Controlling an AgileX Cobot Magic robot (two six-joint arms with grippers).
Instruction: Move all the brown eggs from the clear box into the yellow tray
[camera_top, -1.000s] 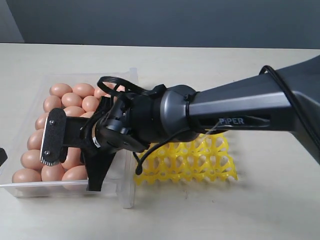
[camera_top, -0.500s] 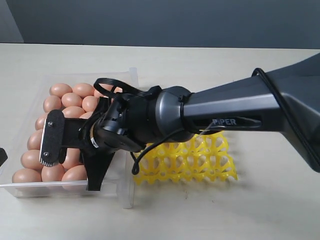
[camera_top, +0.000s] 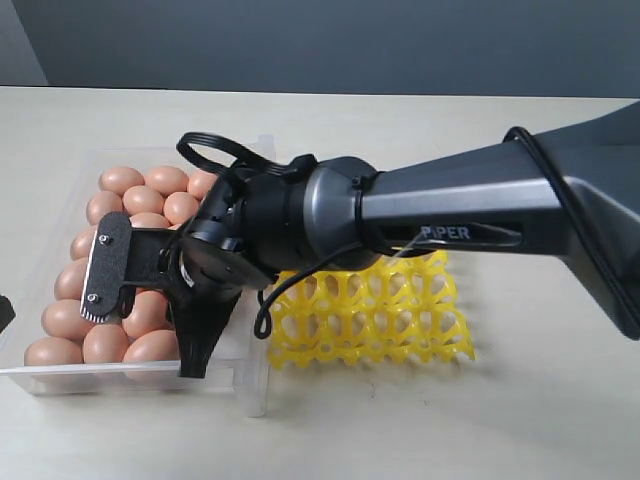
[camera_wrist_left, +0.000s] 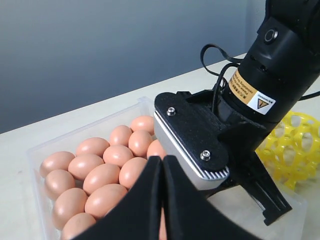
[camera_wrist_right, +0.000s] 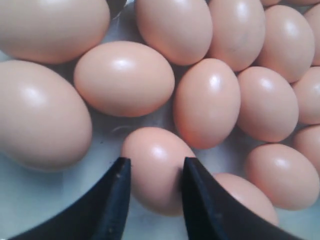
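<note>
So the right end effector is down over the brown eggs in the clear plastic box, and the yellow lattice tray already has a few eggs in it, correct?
Not quite. The yellow lattice tray holds no eggs where the exterior view shows it. The right end effector is indeed down over the brown eggs in the clear plastic box.

pale tabletop, dark grey wall

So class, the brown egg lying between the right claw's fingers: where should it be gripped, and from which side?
Grip the brown egg across its narrow middle, coming straight down from above. It lies on its side in the clear box, neighbours crowding its ends, and the right claw already straddles it.
</note>
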